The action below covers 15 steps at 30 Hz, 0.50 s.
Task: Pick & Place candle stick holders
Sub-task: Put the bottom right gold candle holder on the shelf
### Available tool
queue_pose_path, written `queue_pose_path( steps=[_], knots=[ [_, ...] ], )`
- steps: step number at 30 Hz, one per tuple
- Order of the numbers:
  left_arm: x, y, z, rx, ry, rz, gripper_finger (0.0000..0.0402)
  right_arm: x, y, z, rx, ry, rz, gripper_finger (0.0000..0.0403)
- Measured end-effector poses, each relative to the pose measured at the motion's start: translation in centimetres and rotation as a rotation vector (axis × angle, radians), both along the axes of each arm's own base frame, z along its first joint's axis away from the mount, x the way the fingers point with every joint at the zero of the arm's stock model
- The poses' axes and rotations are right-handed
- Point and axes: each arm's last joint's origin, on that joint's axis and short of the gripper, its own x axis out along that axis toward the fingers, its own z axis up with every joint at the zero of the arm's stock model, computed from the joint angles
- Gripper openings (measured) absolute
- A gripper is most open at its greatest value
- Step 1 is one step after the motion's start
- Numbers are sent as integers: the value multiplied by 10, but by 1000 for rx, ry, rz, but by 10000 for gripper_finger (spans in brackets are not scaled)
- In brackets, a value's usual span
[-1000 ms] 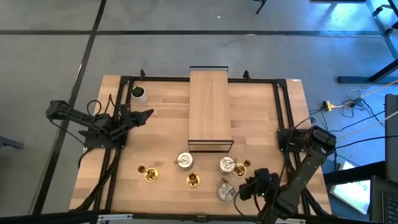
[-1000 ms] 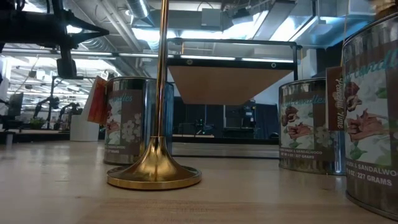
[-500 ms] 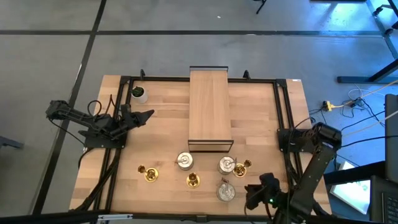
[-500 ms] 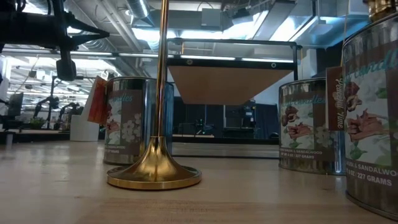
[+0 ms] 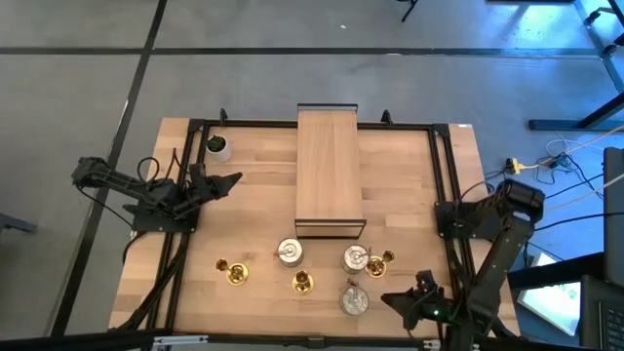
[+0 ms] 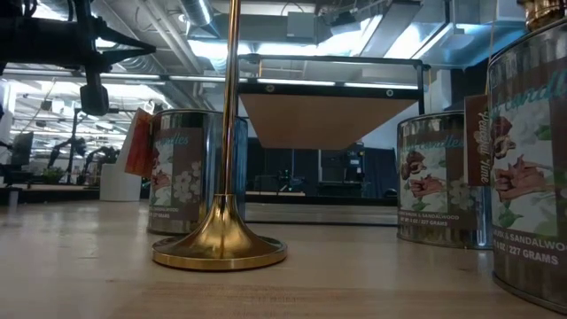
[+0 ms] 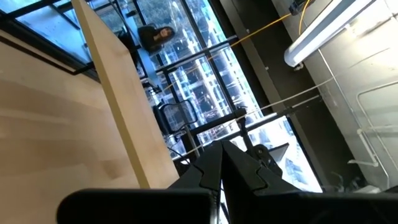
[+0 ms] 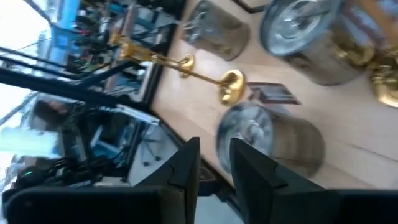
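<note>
High view. Wooden surface (image 5: 253,200) with a long wooden shelf (image 5: 330,172) at centre. Three brass candle stick holders and three silver candle tins along the near edge. White cup (image 5: 217,147) at far left. Left tool (image 5: 232,179) idle at the left side, fingers closed, empty. Right tool (image 5: 390,298) near right, just beside the nearest silver tin, holding nothing.

Low view. One brass holder (image 6: 221,239) upright; labelled silver candle tins, (image 6: 443,177) behind.

Left wrist view. Fingers (image 7: 214,168) pressed together.

Right wrist view. Fingers (image 8: 186,163) slightly parted, empty, silver tin (image 8: 267,137) ahead.

Risk: the holders and tins stand crowded; a narrow-set tool could nudge the silver tin into its neighbours and topple a slim brass one.
</note>
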Motion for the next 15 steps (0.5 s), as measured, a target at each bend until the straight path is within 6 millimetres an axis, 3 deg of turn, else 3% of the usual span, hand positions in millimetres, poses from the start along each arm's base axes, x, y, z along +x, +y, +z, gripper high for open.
queue_pose_path(
  steps=[8, 12, 15],
  knots=[
    [-1, 2, 0, -4, 13, 72, 1, 3, -2, -2, -26, 144, 89, 91],
    [-1, 2, 0, -5, 14, 78, 1, -13, -5, 2, -196, 39, 74, 91],
    [-1, 2, 0, -6, 15, 82, 1, -33, -12, 5, -335, 69, 125, 91]
  ],
)
